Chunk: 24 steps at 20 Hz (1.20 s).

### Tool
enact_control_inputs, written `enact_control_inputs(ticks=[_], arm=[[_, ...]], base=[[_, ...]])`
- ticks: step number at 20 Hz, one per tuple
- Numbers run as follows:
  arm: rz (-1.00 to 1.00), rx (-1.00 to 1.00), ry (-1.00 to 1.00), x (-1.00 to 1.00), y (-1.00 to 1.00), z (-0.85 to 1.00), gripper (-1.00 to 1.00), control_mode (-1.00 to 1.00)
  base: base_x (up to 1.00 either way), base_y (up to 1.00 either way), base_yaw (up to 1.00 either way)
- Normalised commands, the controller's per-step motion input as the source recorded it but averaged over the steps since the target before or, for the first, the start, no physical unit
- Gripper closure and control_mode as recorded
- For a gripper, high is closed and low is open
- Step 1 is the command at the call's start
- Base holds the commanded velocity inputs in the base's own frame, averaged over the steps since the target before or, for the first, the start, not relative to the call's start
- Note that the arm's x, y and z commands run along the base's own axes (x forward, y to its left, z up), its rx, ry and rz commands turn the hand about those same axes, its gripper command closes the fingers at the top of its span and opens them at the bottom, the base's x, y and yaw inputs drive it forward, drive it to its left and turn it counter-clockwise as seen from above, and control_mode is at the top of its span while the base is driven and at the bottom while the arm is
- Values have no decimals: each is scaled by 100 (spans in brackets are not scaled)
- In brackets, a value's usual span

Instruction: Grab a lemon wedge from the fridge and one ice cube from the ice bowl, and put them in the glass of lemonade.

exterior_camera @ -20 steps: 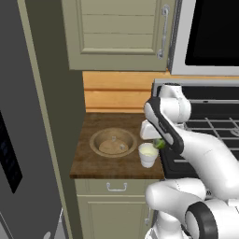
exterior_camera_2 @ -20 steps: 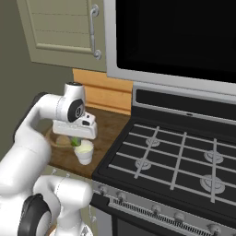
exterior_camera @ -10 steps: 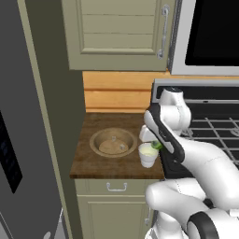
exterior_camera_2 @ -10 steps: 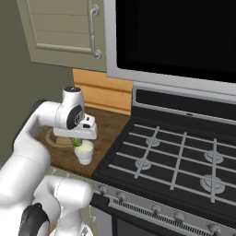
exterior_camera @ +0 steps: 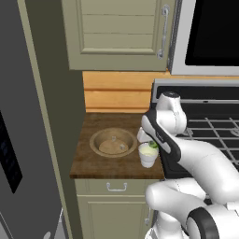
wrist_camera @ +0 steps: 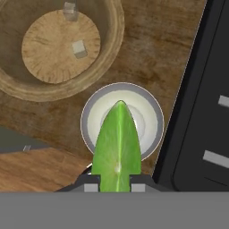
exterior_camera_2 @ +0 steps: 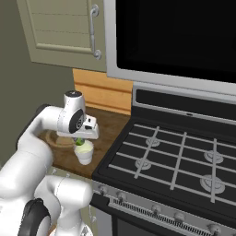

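My gripper [wrist_camera: 117,176] is shut on the lemon wedge [wrist_camera: 117,147], a green pointed slice that hangs straight over the glass of lemonade [wrist_camera: 152,112]. The small whitish glass [exterior_camera: 148,158] stands on the wood counter near the stove edge, with the wedge [exterior_camera: 153,145] just above its rim under my gripper [exterior_camera: 151,143]. From the right, the gripper [exterior_camera_2: 81,139] holds the wedge [exterior_camera_2: 79,142] over the glass [exterior_camera_2: 85,154]. The tan ice bowl [wrist_camera: 114,49] lies beside the glass and holds two ice cubes [wrist_camera: 79,48]. The bowl [exterior_camera: 95,140] sits left of the glass. The grey fridge [exterior_camera: 28,121] stands at the far left.
A black gas stove [exterior_camera_2: 175,161] with grates adjoins the counter on the right. Pale wall cabinets [exterior_camera: 121,32] and a microwave [exterior_camera_2: 179,37] hang above. A wood backsplash [exterior_camera: 116,93] closes the back, and a drawer [exterior_camera: 116,186] sits under the small counter [exterior_camera: 93,163].
The hand with the lemon wedge has shifted slightly left and down, nearer over the glass. The bowl and glass have stayed in place.
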Motion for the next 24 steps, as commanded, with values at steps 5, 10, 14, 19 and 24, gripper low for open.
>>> enact_control_inputs(ticks=[5,10,14,19,24], arm=[[0,0,4,0,0,-5,100,-100],[0,0,0,0,0,-6,100,-100],[0,0,0,0,0,-4,100,-100],[0,0,0,0,0,0,100,-100],[0,0,7,22,0,0,100,-100]], base=[[0,0,0],[0,0,0],[0,0,0],[0,0,0],[0,0,0]])
